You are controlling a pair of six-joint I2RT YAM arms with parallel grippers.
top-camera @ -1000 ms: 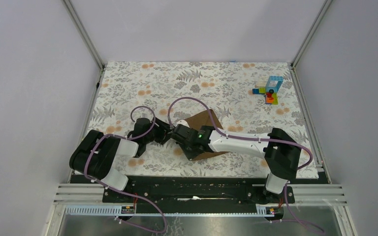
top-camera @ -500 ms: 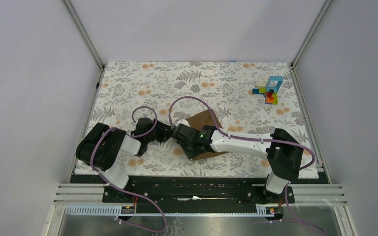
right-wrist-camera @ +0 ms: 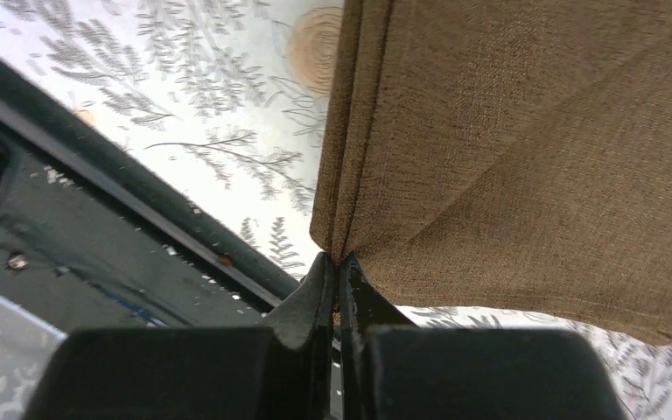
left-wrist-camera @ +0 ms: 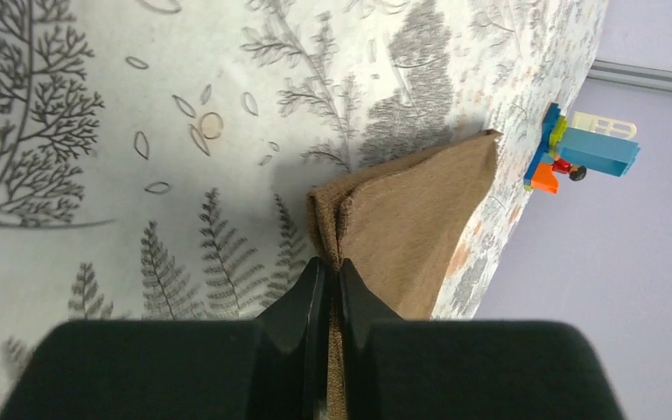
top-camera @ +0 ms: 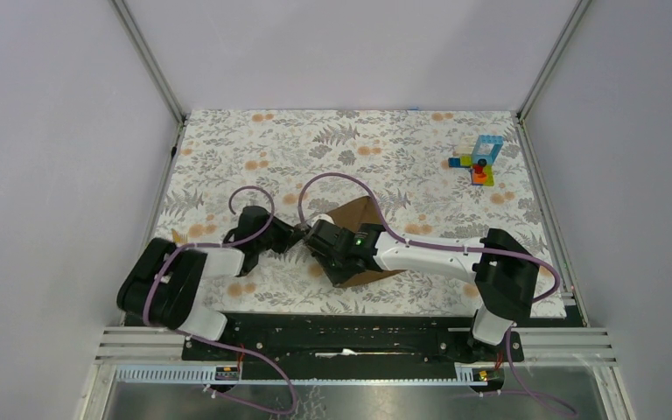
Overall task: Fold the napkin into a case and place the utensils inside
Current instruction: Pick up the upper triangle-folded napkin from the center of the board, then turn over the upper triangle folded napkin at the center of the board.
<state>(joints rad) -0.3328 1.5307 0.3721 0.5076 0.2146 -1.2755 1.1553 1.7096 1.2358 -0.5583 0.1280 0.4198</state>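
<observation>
Seen from the top camera, the napkin (top-camera: pixel 360 215) lies folded on the floral table covering (top-camera: pixel 227 157), just toward 5 o'clock from the table's middle, partly under the right arm's wrist. The left gripper (top-camera: pixel 301 239) and right gripper (top-camera: pixel 318 238) meet at the napkin's 9 o'clock edge. From here I cannot tell how either set of jaws stands. A stack of toy blocks (top-camera: pixel 478 159) sits well apart, toward the 2 o'clock corner.

In the left wrist view, the left gripper (left-wrist-camera: pixel 332 269) has its jaws pressed together on a raised fold of the napkin (left-wrist-camera: pixel 411 219). The cloth runs away from the fingertips toward 1 o'clock, doubled over in layers. The toy blocks (left-wrist-camera: pixel 582 157) show beyond it at 2 o'clock.

In the right wrist view, the right gripper (right-wrist-camera: pixel 337 262) is clamped on a layered corner of the napkin (right-wrist-camera: pixel 525 149), which spreads toward 1 o'clock. The table covering (right-wrist-camera: pixel 201 105) and a black base rail (right-wrist-camera: pixel 70 219) lie toward 9 o'clock.
</observation>
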